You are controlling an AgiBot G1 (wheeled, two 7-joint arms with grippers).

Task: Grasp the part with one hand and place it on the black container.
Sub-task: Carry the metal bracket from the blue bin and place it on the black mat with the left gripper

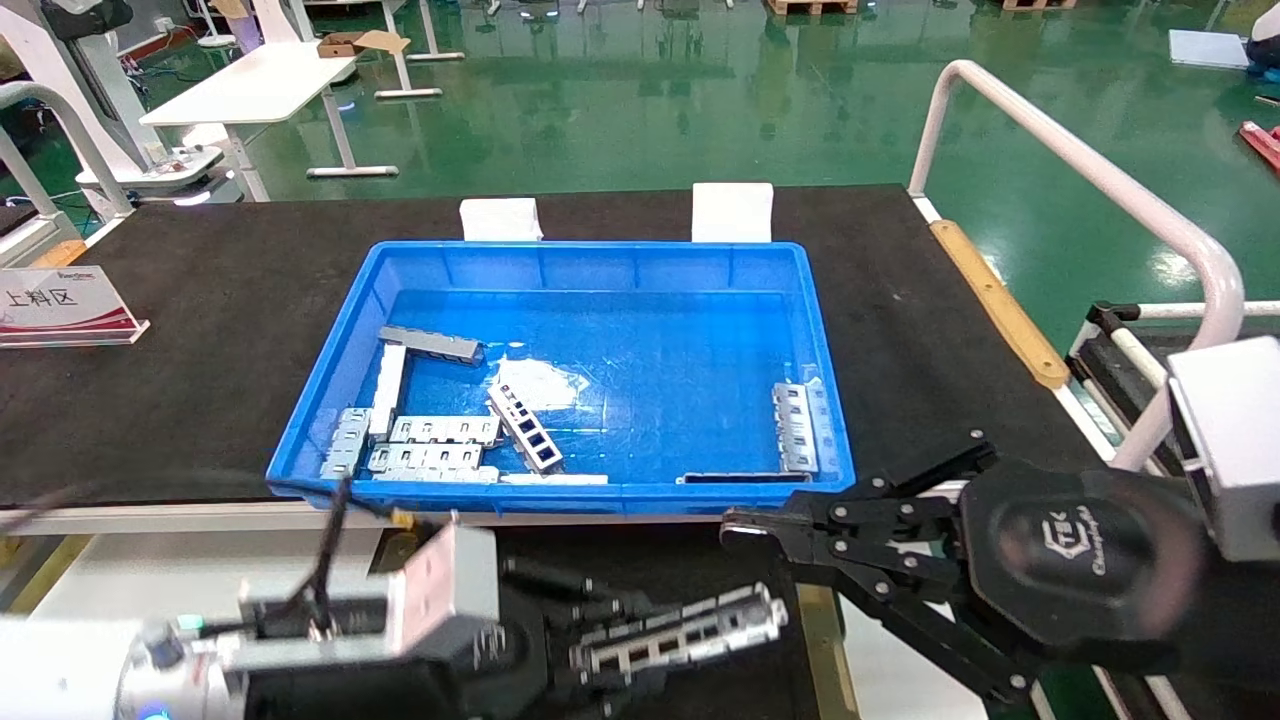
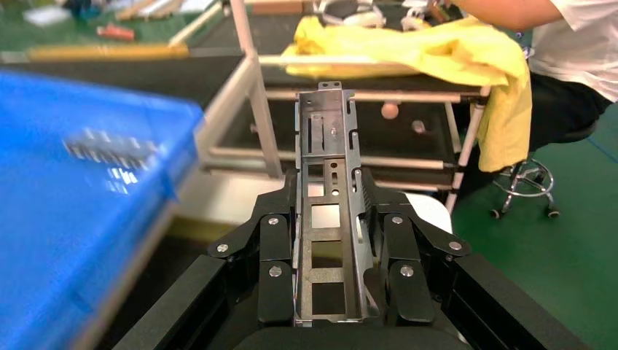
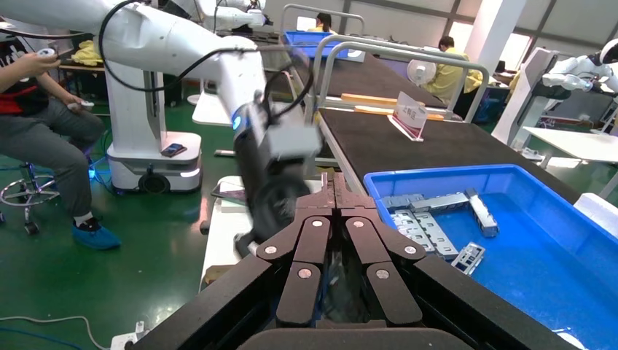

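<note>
Left gripper (image 1: 600, 640) low at near edge, below blue bin (image 1: 820, 400), fingers clamped on part (image 1: 680, 628); part lies lengthwise, cutouts up, far end pointing right. Right gripper (image 1: 735, 535) just right of it, fingertips together, tip near bin's front wall. Bin on black mat (image 1: 200, 300) holds loose metal plates (image 1: 440, 445) at left, two brackets (image 1: 798, 428) at right. Sign (image 1: 60, 305) far left.

The left gripper (image 1: 640, 640) sits low at six o'clock, fingers (image 2: 275, 270) clamped either side of the part (image 1: 680, 628). At four o'clock the right gripper (image 1: 745, 535) reaches toward nine, its fingertips pressed together.
</note>
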